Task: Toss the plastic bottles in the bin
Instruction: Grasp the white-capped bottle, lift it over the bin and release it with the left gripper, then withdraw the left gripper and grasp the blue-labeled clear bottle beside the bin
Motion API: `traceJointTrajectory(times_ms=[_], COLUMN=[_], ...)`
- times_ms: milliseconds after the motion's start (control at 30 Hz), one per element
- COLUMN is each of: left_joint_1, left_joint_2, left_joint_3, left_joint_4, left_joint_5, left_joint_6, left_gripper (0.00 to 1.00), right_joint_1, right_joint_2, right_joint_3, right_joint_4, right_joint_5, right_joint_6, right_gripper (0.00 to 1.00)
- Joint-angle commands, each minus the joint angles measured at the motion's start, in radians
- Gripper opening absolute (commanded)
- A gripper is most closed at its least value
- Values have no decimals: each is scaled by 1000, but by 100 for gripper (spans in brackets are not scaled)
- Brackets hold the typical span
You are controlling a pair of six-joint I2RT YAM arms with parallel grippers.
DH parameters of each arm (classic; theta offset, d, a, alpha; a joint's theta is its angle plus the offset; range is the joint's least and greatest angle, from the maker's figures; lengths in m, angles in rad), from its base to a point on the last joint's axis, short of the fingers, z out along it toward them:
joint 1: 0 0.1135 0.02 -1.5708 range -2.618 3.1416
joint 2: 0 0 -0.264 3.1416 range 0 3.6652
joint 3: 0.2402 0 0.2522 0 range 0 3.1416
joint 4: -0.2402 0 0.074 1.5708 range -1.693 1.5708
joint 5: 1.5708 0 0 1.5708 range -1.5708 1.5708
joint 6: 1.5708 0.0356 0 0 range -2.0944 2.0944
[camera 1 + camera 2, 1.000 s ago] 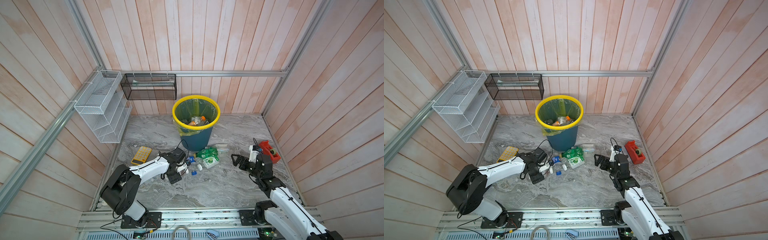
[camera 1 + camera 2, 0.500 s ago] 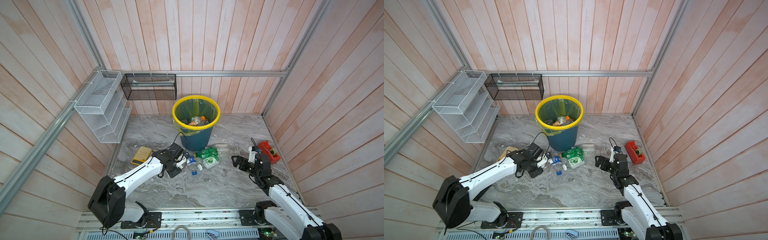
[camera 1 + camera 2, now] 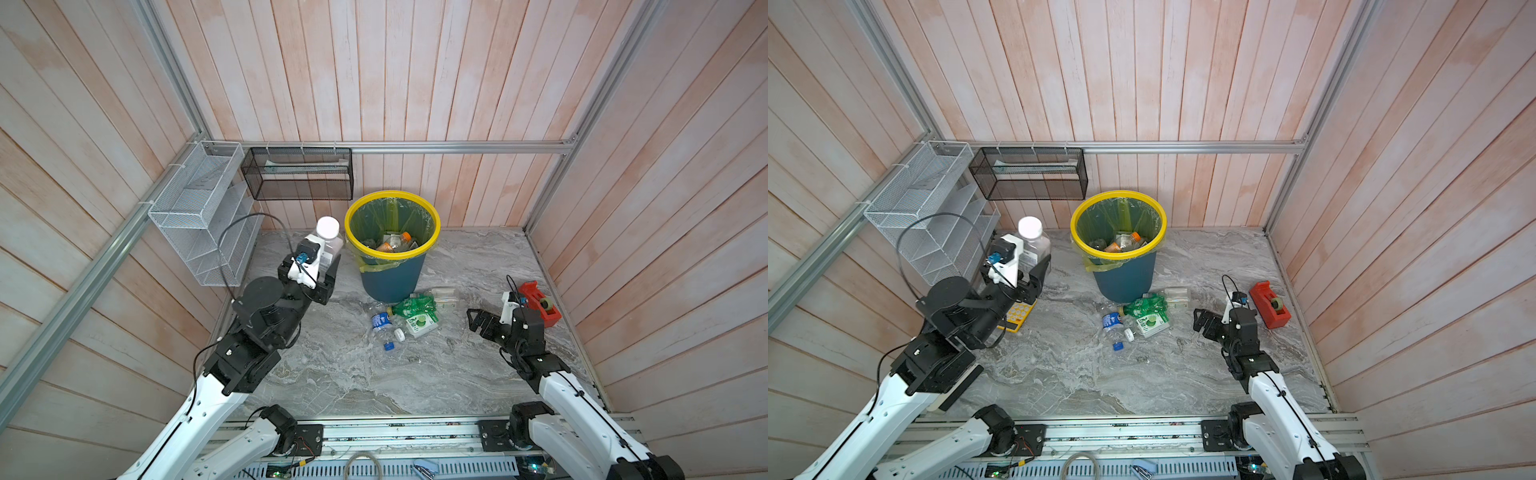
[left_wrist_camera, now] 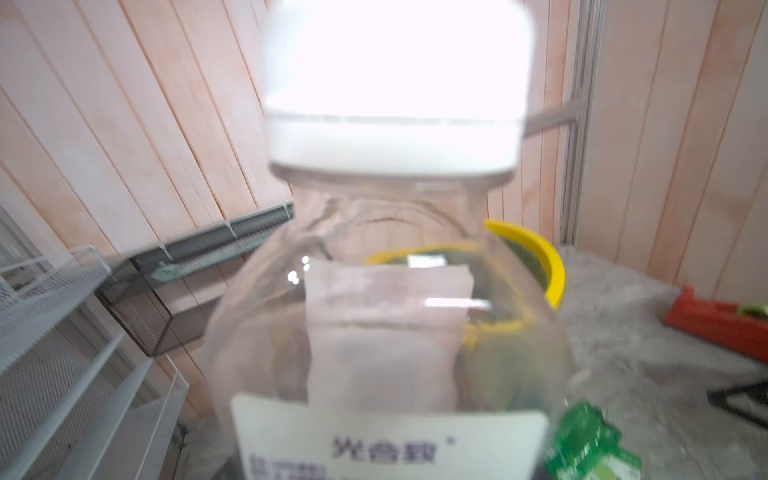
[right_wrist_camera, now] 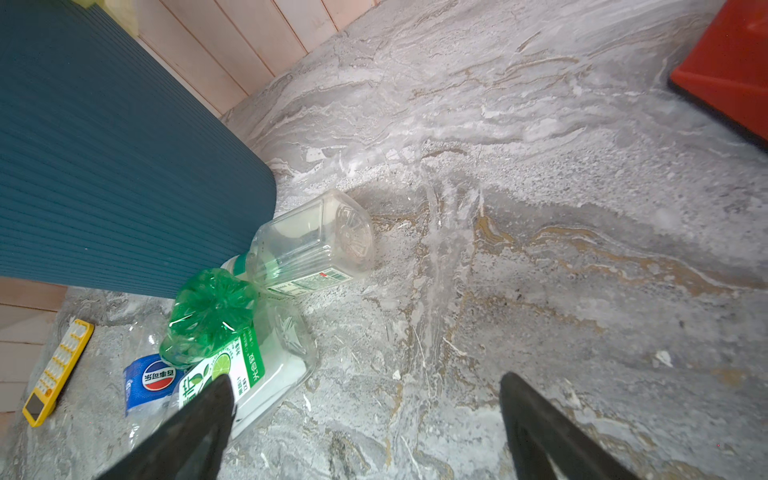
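Two tools are in view. The left tool [image 3: 326, 255] is clamped on a clear white-capped bottle [image 3: 329, 239], cap up and raised off the counter [image 3: 353, 374]. The bin [image 3: 392, 286] stands just beside this tool, and the bottle is not yet over its opening. The right tool [image 3: 478, 322] has its jaws apart and empty. It sits low over the counter, with a pile of bottles lying just ahead of it at the bin's base.

The step in hand appears to be carrying the held bottle over the yellow rim [image 3: 432, 245] and releasing it.

1. Move the left tool sideways until the whole bottle is inside the rim line. Releasing early risks a bounce off the rim or the loose liner edge.
2. Grip firmly during travel, because thin clear plastic probably flexes and may slip.
3. Open the jaws only above the opening. The bottles already inside, one of them orange-capped, leave ample room.
4. Hold the right tool away from the bin during the drop.

View differences:
- **Left wrist view:** it shows the held bottle's printed label and the rim behind it, but not the jaws.
- **Right wrist view:** it separates the pile into a green bottle [image 5: 212, 320], a Pepsi-labelled bottle [image 5: 153, 382], a lime-labelled bottle [image 5: 249, 365] and a clear square bottle [image 5: 316, 241].
- **Top view:** it shows the yellow calculator [image 3: 1017, 318] beneath the left arm.
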Motion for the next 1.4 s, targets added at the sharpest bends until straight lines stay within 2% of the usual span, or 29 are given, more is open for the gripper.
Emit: traceJointTrajectory(times_ms=[0, 100, 200, 333, 400, 433, 600, 700, 933, 1133, 1267, 1367], left_joint_1=[8, 12, 19, 36, 38, 37, 30, 6, -20, -109, -126, -127], left_joint_2=[122, 335, 550, 775, 802, 789, 655, 582, 419, 253, 167, 125], left_joint_3=[48, 252, 437, 728, 796, 800, 682, 597, 349, 25, -129, -221], left_joint_4=[284, 139, -11, -256, -272, -250, -69, -10, 22, 136, 103, 45], left_joint_5=[45, 153, 221, 156, 142, 147, 172, 147, 79, -81, -118, -147], left_joint_6=[-35, -85, -139, -194, -195, -202, -232, -199, -209, -211, -277, -374], left_gripper=[57, 59, 72, 83, 95, 98, 100, 100, 100, 100, 100, 100], right_joint_1=[-4, -4, -4, -4, -4, -4, -4, -4, -4, 8, 90, 145], right_joint_2=[-19, -20, -12, -23, -47, -62, -99, -93, -38, 46, 102, 145], right_joint_3=[40, 38, 49, 103, 133, 140, 137, 126, 121, 106, 94, 93], right_joint_4=[-13, 3, -8, -98, -145, -162, -171, -160, -137, -30, 37, 63], right_joint_5=[22, -21, -55, -49, -23, -11, -6, -15, -27, -121, -90, -62], right_joint_6=[14, 27, 29, -40, -72, -82, -72, -58, -25, 55, 93, 118], right_gripper=[99, 99, 99, 99, 99, 99, 99, 99, 99, 100, 100, 100])
